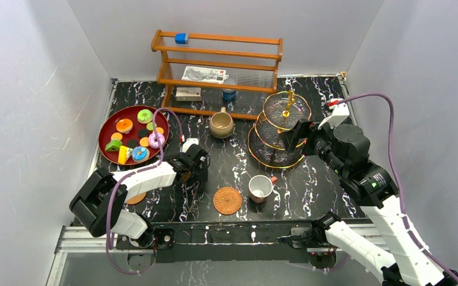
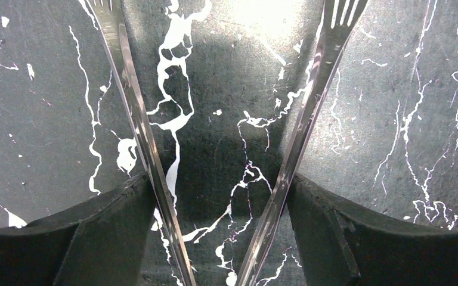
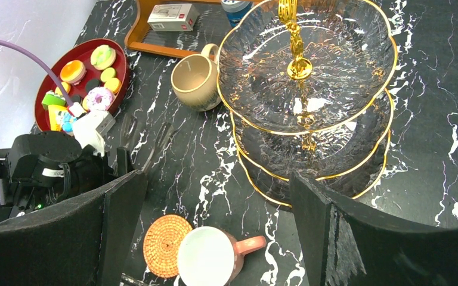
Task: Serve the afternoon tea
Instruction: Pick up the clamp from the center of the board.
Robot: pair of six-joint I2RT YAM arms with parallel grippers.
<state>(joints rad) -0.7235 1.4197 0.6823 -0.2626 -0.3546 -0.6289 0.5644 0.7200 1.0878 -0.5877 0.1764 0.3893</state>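
Quick rundown for you: your left hand [image 2: 226, 36] hangs low over two forks lying on the black marble table [image 1: 310, 190]. Its two black fingers [image 2: 137, 131] are spread, with the forks lying in a V between them. Your right hand [image 3: 216, 179] is also splayed wide and holding nothing. It sits right next to the gold-rimmed tiered glass stand [image 3: 387, 65] on the right side of the table, and from the top view it covers part of the stand's near right edge. The toy pastries and fruits [image 1: 145, 115] are all piled on the round red plate [image 1: 110, 122] at the far left, well apart from the stand. The tan mug [image 1: 221, 124] stands upright between the plate and the stand, just in front of the wooden rack [image 1: 217, 59]. Near the front edge, the white red-handled cup [image 1: 260, 187] sits upright just beside a woven coaster [image 1: 227, 200], not on it. The second coaster [image 1: 136, 198] peeks out from under your left arm, mostly hidden.
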